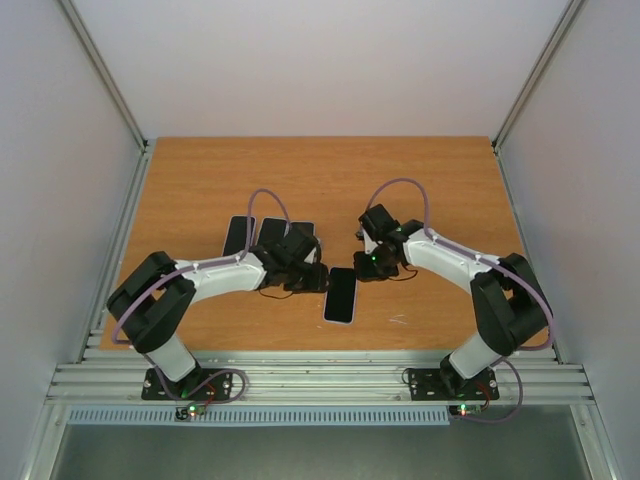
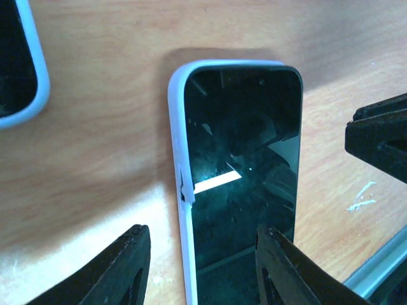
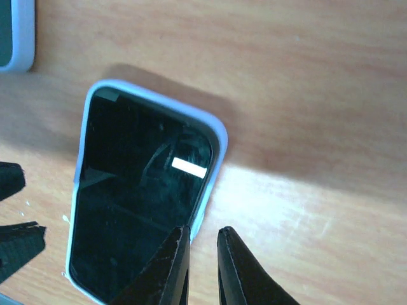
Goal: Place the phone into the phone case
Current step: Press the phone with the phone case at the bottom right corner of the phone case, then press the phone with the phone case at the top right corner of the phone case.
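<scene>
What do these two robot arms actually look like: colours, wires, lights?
Left arm and right arm match: white links between chunky black joints, a purple cable looping along each. Fingers are black tapered wedges. Green and red lights glow near the bases.

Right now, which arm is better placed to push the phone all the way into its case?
Probably left. The left pincer is open over the phone, by the kinked edge of the case. The right pincer is barely open, off at one edge.
</scene>
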Tool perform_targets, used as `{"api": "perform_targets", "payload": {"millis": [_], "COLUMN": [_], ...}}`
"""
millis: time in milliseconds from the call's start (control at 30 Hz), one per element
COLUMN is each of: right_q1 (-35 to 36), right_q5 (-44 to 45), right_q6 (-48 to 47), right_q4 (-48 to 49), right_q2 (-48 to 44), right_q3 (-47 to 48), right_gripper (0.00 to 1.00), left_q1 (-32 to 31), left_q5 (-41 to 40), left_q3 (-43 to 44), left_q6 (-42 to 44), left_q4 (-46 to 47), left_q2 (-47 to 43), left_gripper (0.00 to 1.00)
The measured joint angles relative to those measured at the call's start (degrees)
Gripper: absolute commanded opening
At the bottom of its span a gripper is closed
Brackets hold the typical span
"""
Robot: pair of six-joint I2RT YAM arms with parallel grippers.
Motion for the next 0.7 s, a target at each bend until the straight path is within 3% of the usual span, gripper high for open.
{"api": "perform_targets", "payload": {"millis": [433,700], "right_q1": [-3.6,-4.2], "right_q5": [-4.4,-5.8], "right_q6": [-3.4,-4.3], "right_q4": [1.9,0.7], "right_q2": [9.5,11.5], "right_q3": [5.3,6.8], "right_gripper": [0.11,0.01], "left_q1": [0.9,0.9], "left_q5": [-0.2,-0.2], "left_q3": [7.5,8.4], "left_q6": [5.5,6.6], "left_q4": [-6.5,-7.7], "left_q2": [8.5,9.5], "left_gripper": [0.44,0.38]}}
